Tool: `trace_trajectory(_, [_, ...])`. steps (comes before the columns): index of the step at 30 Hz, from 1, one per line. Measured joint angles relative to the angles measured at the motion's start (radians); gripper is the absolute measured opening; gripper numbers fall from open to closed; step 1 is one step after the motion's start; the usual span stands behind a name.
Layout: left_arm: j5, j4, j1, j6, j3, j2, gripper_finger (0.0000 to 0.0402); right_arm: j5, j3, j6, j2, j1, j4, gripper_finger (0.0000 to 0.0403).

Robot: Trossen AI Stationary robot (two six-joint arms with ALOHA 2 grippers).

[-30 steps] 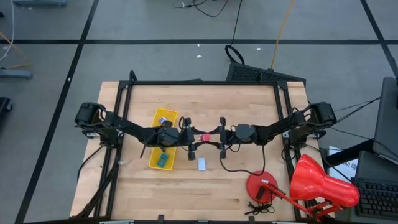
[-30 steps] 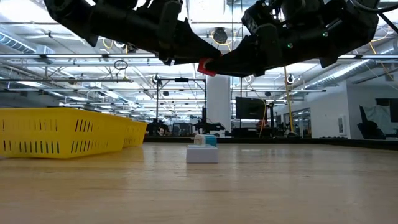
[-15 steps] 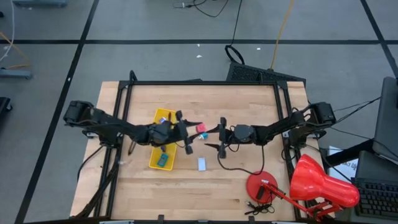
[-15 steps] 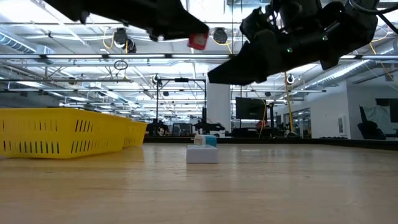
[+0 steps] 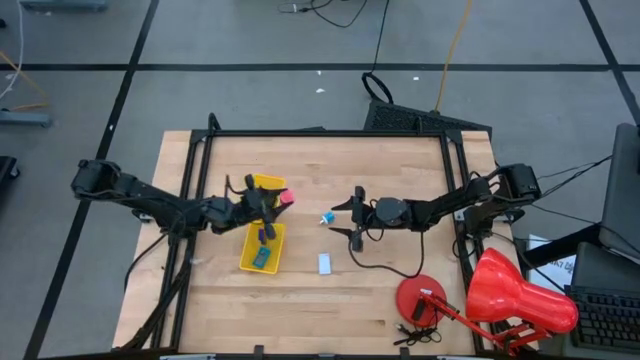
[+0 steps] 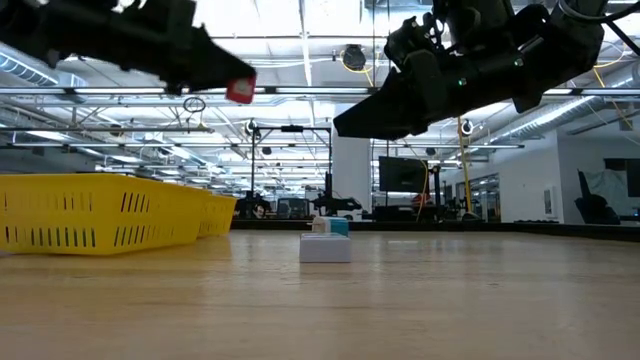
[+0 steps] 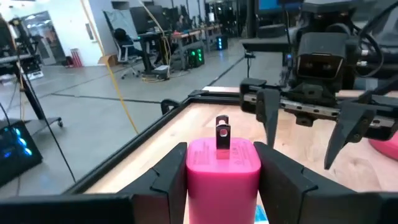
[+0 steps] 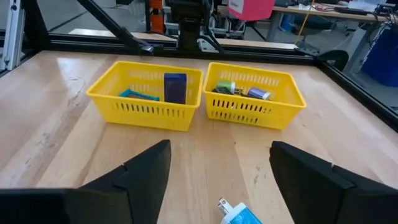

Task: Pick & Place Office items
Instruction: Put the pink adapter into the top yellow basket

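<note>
While the pink-red block [image 5: 286, 197] is hanging up in the air over the far yellow tray [image 5: 247, 258], the left claw [image 5: 275, 200] is pinching it between its two dark fingers [image 7: 166, 177]. A small metal clip is sticking up from the top of the block. A purple piece [image 5: 266, 234] and a teal piece [image 5: 262, 257] are lying in the near tray, and a green thing [image 8: 225, 86] is lying in the other tray. A blue-and-white piece [image 5: 326, 217] is sitting on the wooden desk [image 5: 390, 170], just in front of the right claw [image 5: 353, 218]. That claw is spread wide and holding nothing. A small white piece [image 5: 324, 263] is resting on the desk nearer the front edge. The big red lamp [image 5: 500, 295] is standing at the desk's right front corner.
</note>
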Motion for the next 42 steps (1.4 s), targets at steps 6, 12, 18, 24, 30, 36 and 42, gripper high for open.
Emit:
trace_trajectory(6, [-0.051,0.144,0.0,-0.038,-0.149,-0.057,0.0151,0.0,0.0,0.0,0.0,0.0,0.004,0.0254])
trace_trajectory(12, [-0.132,0.212,0.001,-0.093,-0.245,-0.072,0.0151,0.0,0.0,0.022,0.0,-0.001,0.004,0.0253])
trace_trajectory(18, [-0.165,0.207,0.013,-0.169,-0.285,-0.071,0.0151,0.0,0.0,0.025,0.0,-0.001,0.004,0.0253])
trace_trajectory(24, [-0.166,0.181,0.044,-0.172,-0.294,-0.071,0.0151,0.0,0.001,0.025,0.0,-0.001,0.004,0.0253])
trace_trajectory(30, [-0.166,0.095,0.102,-0.243,-0.294,-0.041,0.0151,0.0,0.001,0.025,0.0,-0.001,0.004,0.0253])
trace_trajectory(36, [-0.136,0.093,0.169,-0.273,-0.294,0.034,0.0151,0.0,0.001,0.025,0.0,-0.001,0.004,0.0253])
trace_trajectory(42, [-0.108,0.109,0.226,-0.3,-0.294,0.131,0.0151,0.0,0.001,0.025,0.0,-0.001,0.004,0.0253])
